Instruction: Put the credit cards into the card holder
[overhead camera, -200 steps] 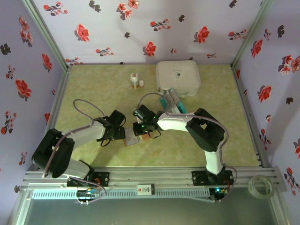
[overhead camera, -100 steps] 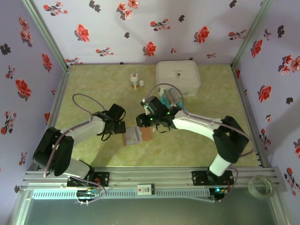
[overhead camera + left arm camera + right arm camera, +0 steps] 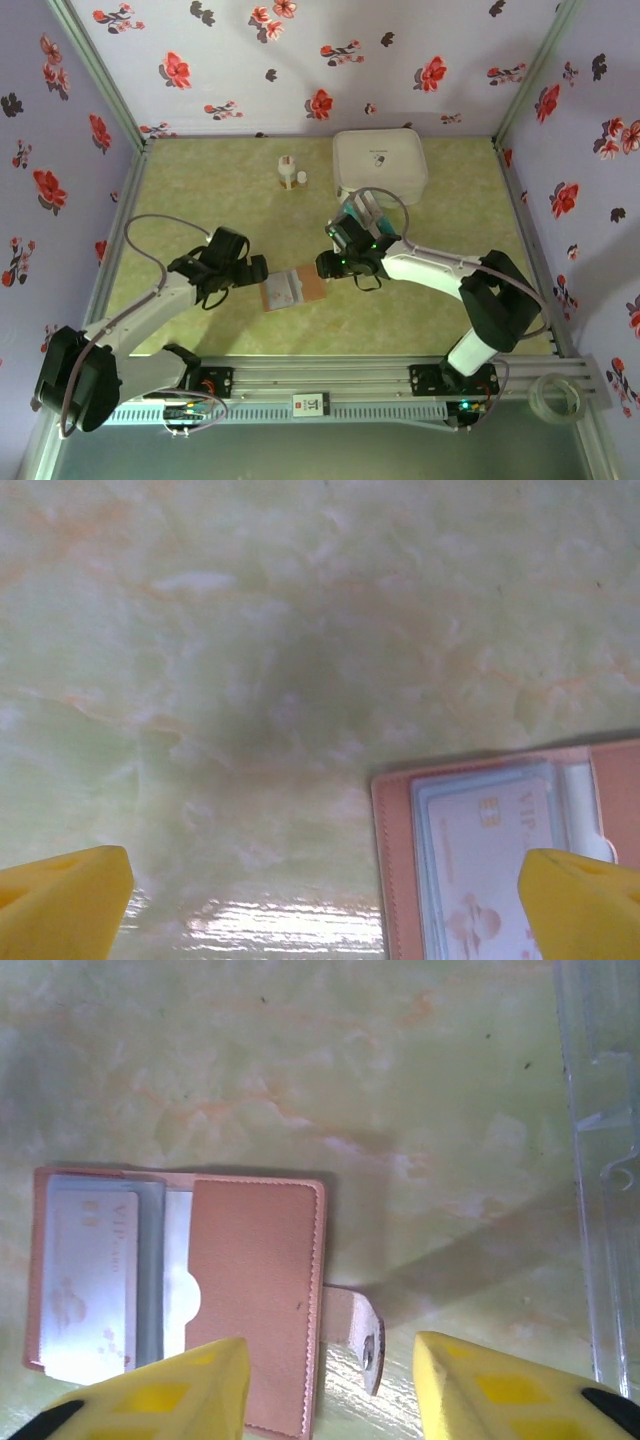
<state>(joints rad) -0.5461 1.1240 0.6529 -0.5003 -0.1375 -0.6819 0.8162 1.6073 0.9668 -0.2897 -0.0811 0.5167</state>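
Withdrawn from the card holder (image 3: 255, 1300), left hand (image 3: 325, 890) hangs open and right hand (image 3: 330, 1370) half open and closing, both empty.

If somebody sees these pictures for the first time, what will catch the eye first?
First the brown card holder, lying open in the middle of the green table with a white card in its clear pocket. The left gripper and the right gripper hang on either side of it, the left open, the right half open, both empty. Then the big white box at the back, and the walls with red flowers.
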